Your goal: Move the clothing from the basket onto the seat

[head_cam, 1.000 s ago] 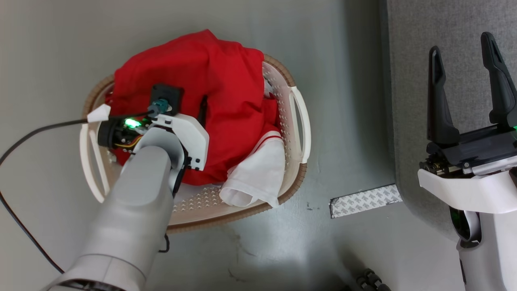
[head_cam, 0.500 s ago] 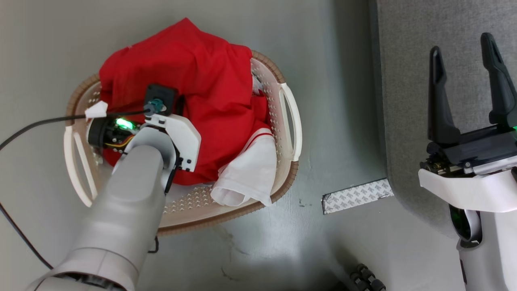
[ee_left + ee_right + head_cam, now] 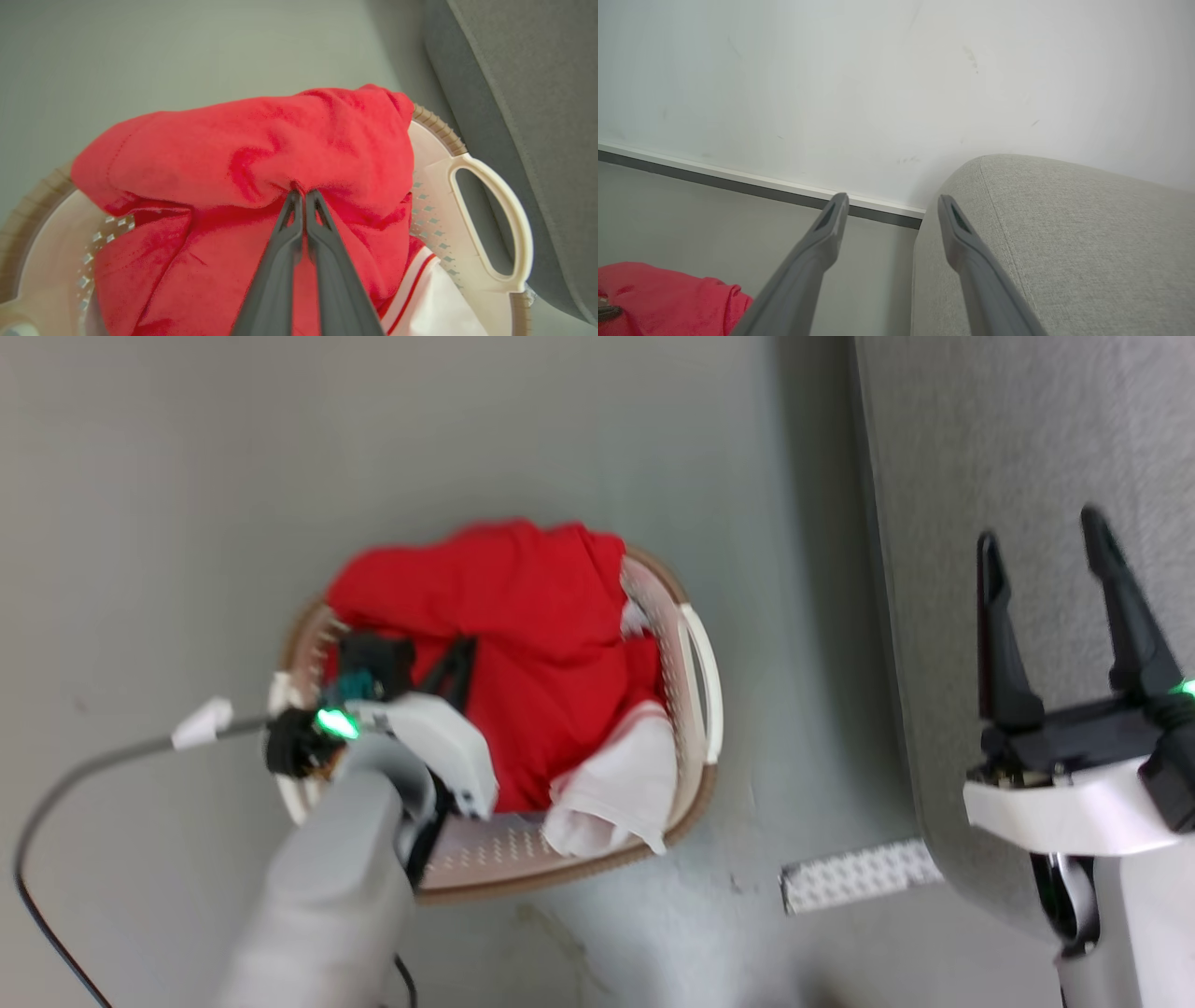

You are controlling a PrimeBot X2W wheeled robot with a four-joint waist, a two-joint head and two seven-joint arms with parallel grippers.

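My left end effector [image 3: 301, 192] pressed together, pinching fold of red clothing [image 3: 261, 140] at frame centre. Clothing heaped in basket [image 3: 698, 663], mid head view, on floor [image 3: 187, 476]; white sleeve at basket's lower right. My right end effector [image 3: 1040, 527] spread, at right edge over grey seat [image 3: 1008, 429].

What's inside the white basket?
Red clothing fills the basket, with a white sleeve at one side. The left gripper pinches the red fabric. Whatever lies underneath is covered.
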